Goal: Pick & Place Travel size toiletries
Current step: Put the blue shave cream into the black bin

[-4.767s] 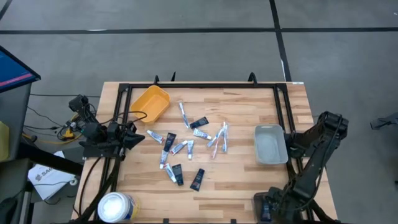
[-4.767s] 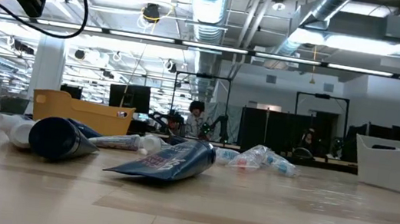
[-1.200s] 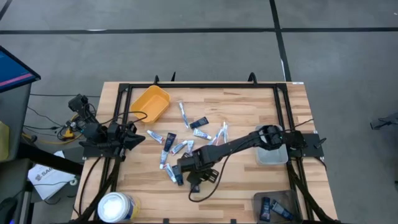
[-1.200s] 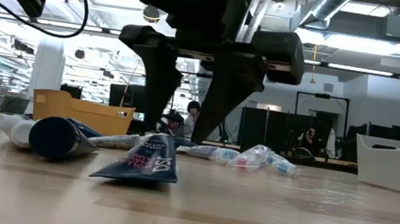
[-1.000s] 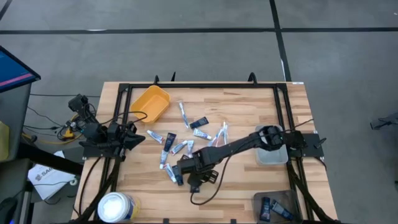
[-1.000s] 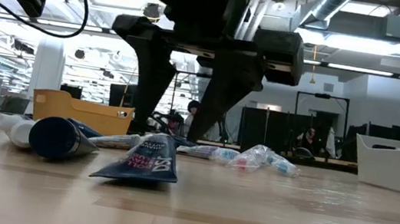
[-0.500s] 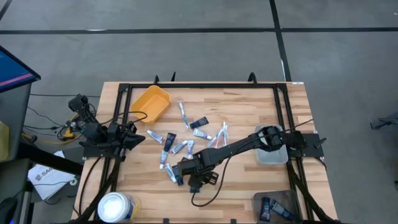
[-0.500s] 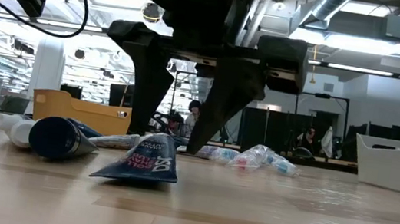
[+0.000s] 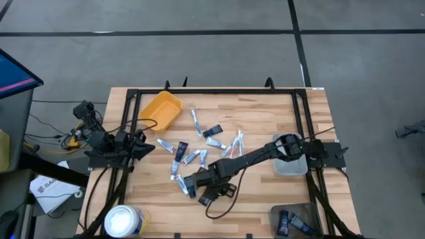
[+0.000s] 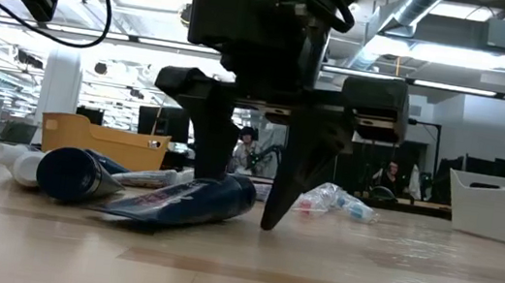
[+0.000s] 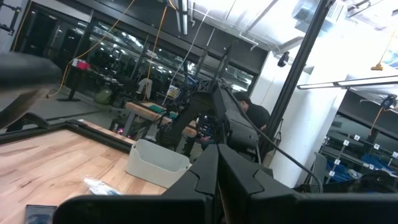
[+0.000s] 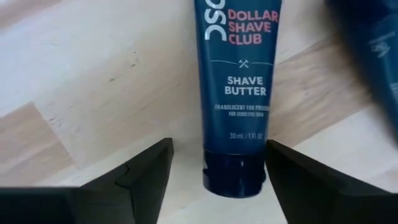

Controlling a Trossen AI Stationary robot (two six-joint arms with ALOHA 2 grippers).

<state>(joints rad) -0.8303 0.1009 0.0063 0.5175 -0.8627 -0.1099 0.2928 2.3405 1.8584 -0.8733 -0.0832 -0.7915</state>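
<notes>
My right gripper [image 9: 202, 188] is open and low over the table's near middle. Its two fingers stand on either side of a dark blue tube [image 12: 235, 81] printed "Shave Butter", which lies flat on the wood; the gripper also shows in the low view [image 10: 233, 202]. Other toiletries lie scattered toward the far side: white tubes [image 9: 180, 150], black tubes [image 9: 212, 131] and pale sticks [image 9: 236, 146]. My left gripper [image 9: 145, 147] waits shut at the table's left edge. My right gripper stands open over the tube's cap end [image 12: 233, 177]. Its fingers point down, one on each side, across the tube. One finger [image 12: 301, 177] stands right against the cap; I cannot tell whether it touches. The tube lies flat on the table.
A yellow bin [image 9: 161, 109] stands at the far left. A pale grey tray [image 9: 289, 154] sits at the right edge under my right arm. A big white tub [image 9: 125, 220] stands at the near left corner. A dark bin [image 9: 295, 222] sits at the near right.
My right gripper has come down toward the table and in toward its middle, and it stays open. The dark blue tube has turned about on the table. It had its flat crimped end toward the low camera; now it lies sideways between the fingers.
</notes>
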